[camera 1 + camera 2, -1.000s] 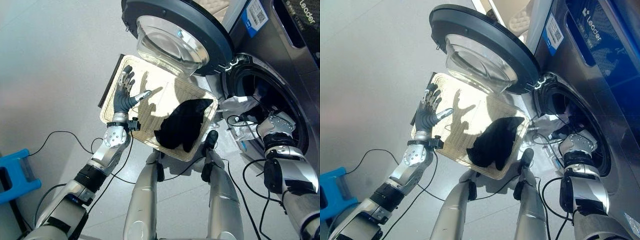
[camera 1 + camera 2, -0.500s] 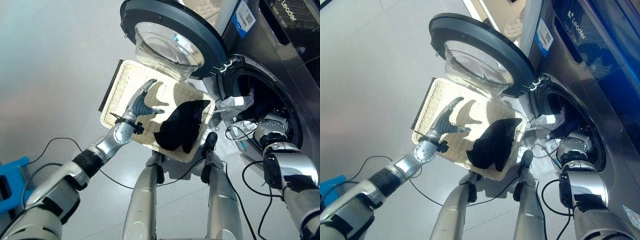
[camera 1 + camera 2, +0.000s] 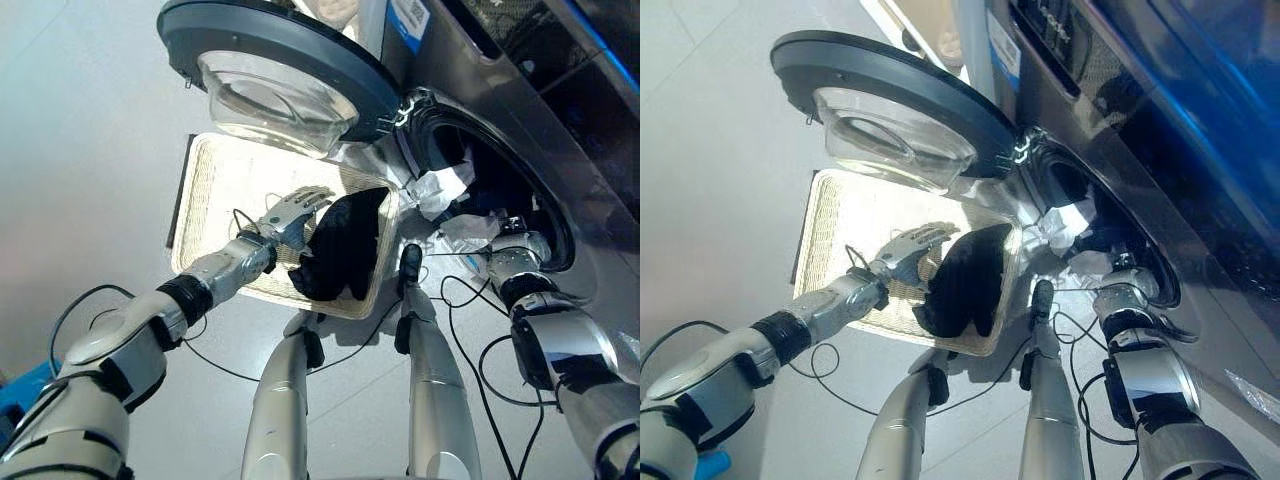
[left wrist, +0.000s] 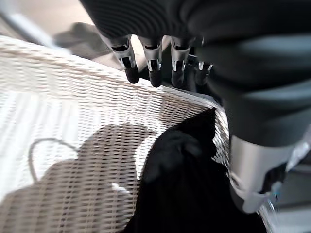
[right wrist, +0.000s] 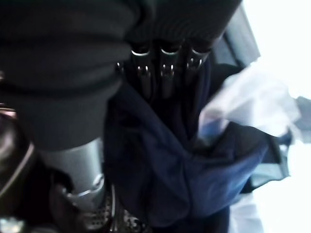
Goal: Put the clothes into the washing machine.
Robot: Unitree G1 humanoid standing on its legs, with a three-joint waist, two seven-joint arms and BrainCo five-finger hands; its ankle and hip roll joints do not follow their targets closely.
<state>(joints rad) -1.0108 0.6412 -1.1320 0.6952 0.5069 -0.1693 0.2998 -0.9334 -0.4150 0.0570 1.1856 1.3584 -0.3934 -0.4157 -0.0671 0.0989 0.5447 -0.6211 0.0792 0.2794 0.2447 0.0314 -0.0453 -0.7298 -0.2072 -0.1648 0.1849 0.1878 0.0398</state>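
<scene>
While left robot hand (image 3: 292,212) hovers open: one black garment (image 3: 340,248), one wicker basket (image 3: 205,192); right grip unclear.

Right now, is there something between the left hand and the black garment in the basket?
Nothing visible. The left hand hovers open over the wicker basket, beside the black garment, with only open air between them.

A: Where do the two eye views look from?
B: High up, facing down. Both share the basket (image 3: 200,180), the open door (image 3: 270,55) and the washer's drum mouth (image 3: 1080,200).
A: And the wrist views?
B: Very close. The left looks along the left hand (image 4: 155,68) at the basket's weave; the right looks along the right hand (image 5: 165,68) at blue cloth (image 5: 194,170).
</scene>
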